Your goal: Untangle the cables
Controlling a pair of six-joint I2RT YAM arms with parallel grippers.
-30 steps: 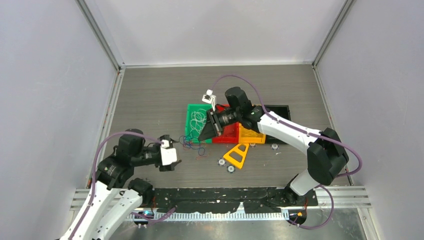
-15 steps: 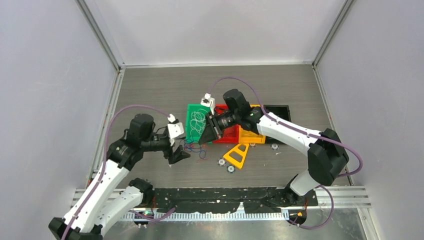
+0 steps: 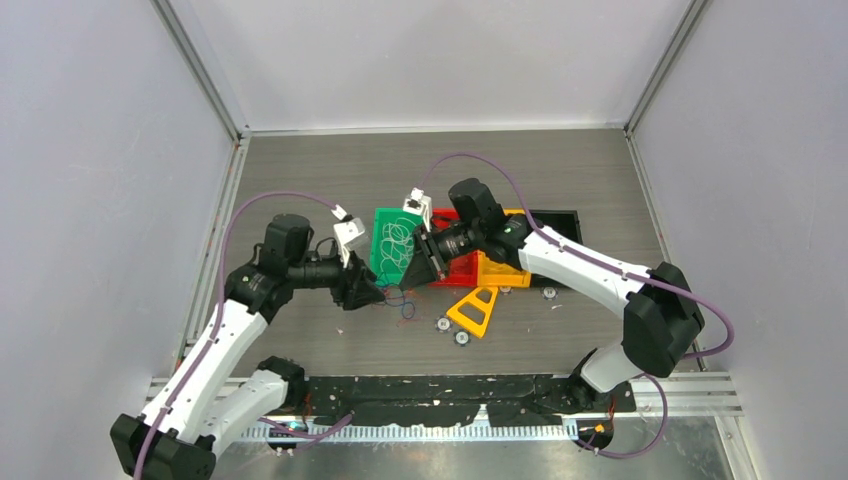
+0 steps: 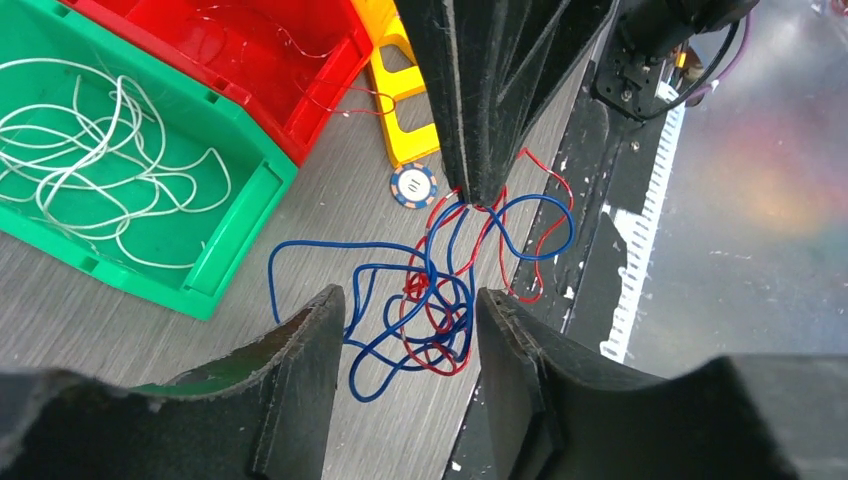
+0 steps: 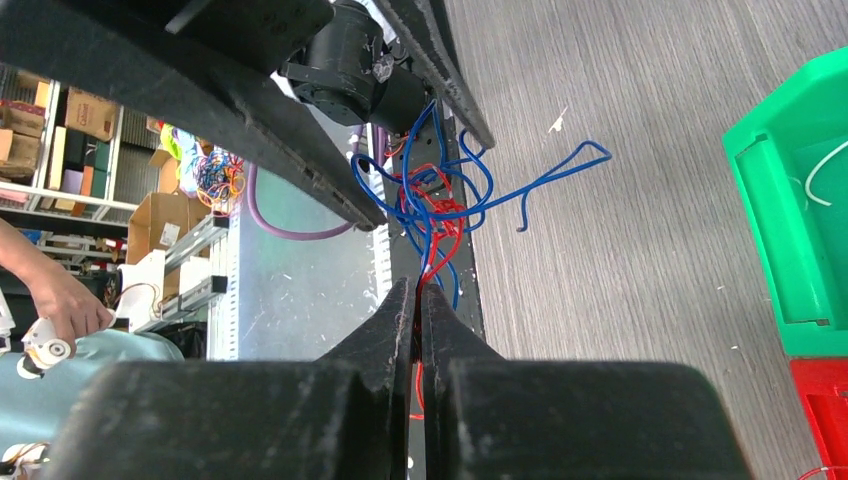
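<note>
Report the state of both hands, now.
Left hand: open, holding nothing.
Right hand: shut on the red cable.

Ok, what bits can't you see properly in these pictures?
Top view: the red and blue cable tangle is too small to trace.
Right wrist view: the shut right jaws hide where the red cable is pinched.
Top view: the right arm covers most of the black tray.
</note>
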